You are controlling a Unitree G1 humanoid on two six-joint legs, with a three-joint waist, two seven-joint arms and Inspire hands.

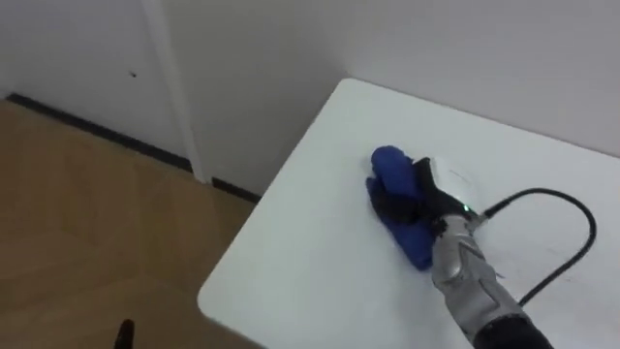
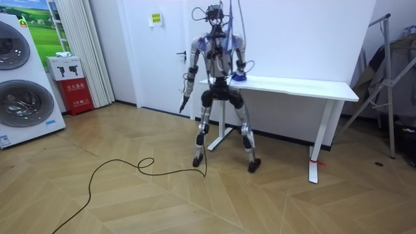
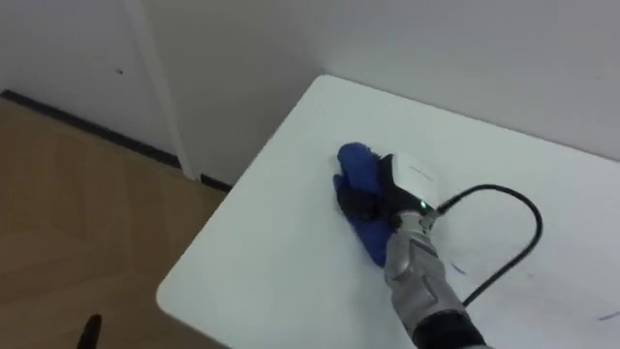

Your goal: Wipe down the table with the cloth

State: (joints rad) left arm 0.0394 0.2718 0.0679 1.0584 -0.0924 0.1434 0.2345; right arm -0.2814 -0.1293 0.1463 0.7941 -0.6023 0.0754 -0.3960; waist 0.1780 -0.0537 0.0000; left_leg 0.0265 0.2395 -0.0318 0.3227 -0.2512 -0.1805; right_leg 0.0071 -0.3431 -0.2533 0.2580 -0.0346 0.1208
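Closest to me, my right hand reaches in from the lower right and rests on the white desk. Its dark fingers are curled over a blue cloth and grip it against the desk top. The cloth is bunched, with one end sticking out beyond the fingers toward the far left and another tail lying back beside the wrist. It sits a little in from the desk's left corner, well short of the wall behind. Off the desk's left edge I see wood floor running up to a dark skirting at the white wall.

In the room view I am standing upright at the left end of the desk, facing it. My left hand hangs at my side, clear of the desk; it is open. Stacked washing machines and a red cabinet stand along the room view's left.
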